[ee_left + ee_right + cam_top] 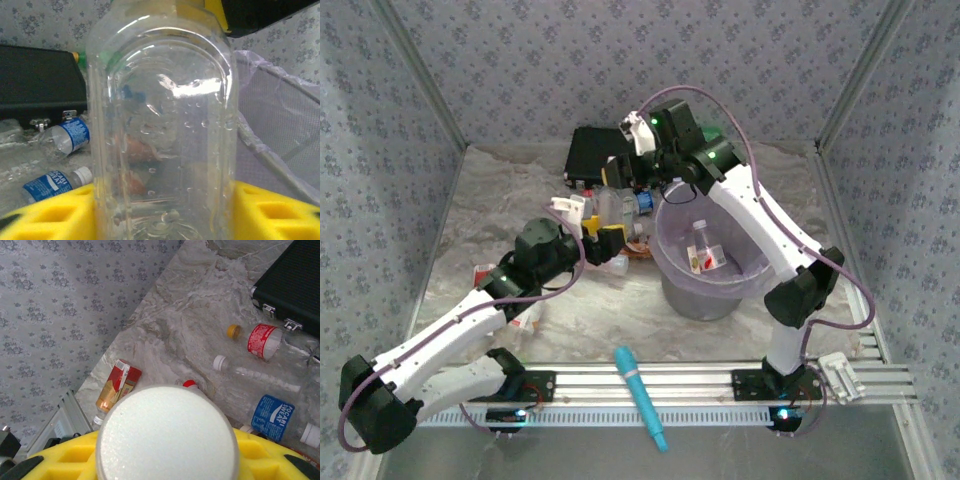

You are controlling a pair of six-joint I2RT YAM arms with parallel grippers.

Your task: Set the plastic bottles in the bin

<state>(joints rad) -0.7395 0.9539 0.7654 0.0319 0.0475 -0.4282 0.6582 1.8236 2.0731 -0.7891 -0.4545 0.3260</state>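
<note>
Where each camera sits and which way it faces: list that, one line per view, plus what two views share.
Top external: above and behind the bases, looking down on the table, the bin, the left arm and the right arm.
Left wrist: on the left arm, level, past its yellow fingers at a clear bottle between them.
Right wrist: on the right arm, looking down past its yellow fingers and a round white top at a blue-labelled bottle.
Shared: both wrist views show the black box.

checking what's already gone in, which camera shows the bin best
Top external view: the bin shows from above, partly hidden by the right arm, with one bottle lying inside it. The left wrist view catches a stretch of its bag-lined wall at right, beside a clear bottle close to the lens.
</note>
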